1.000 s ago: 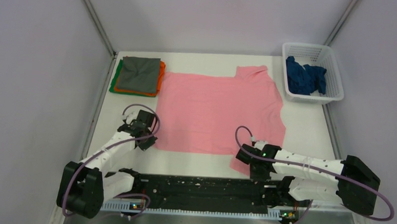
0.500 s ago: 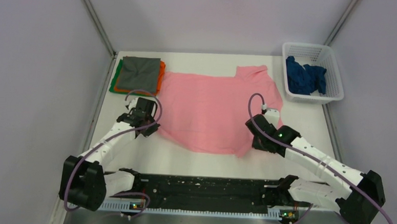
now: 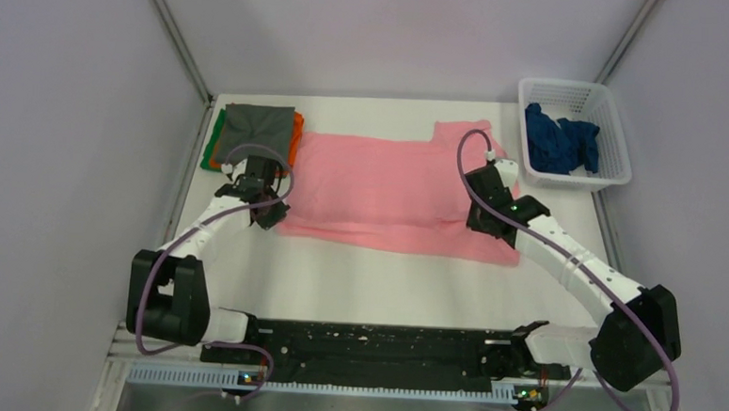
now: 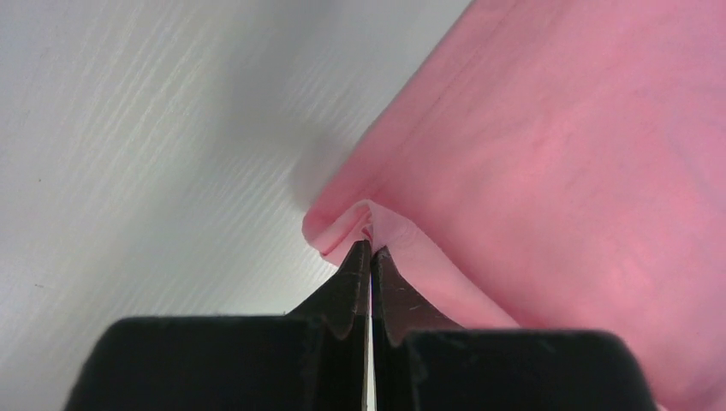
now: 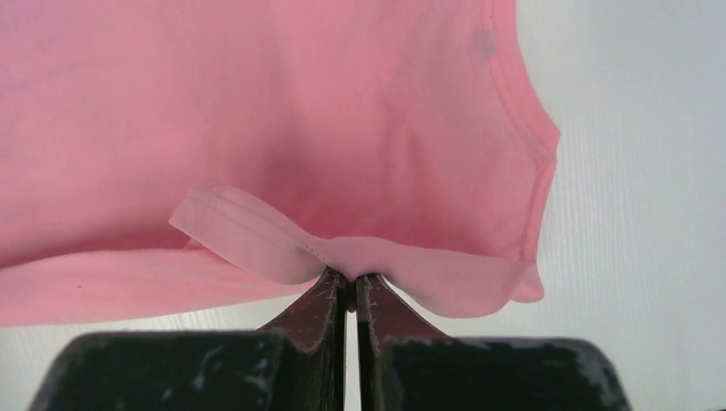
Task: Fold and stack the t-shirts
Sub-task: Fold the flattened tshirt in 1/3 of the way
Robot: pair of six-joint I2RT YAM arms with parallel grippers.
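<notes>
Pink shirt [image 3: 381, 183], frame centre: looks light, limp, best held at edge. Left gripper [image 4: 370, 250] clenched on hem corner; right gripper [image 5: 351, 276] clenched on side edge by the sleeve.

Both arms reach much farther over the table [image 3: 385, 282] than a second ago. The left gripper [image 4: 370, 248] and right gripper [image 5: 351, 276], each pinching the near side edge of the pink t-shirt [image 3: 381, 183], have carried it toward the far side. The shirt, spread flat before, now lies doubled over itself as a narrower band.
</notes>
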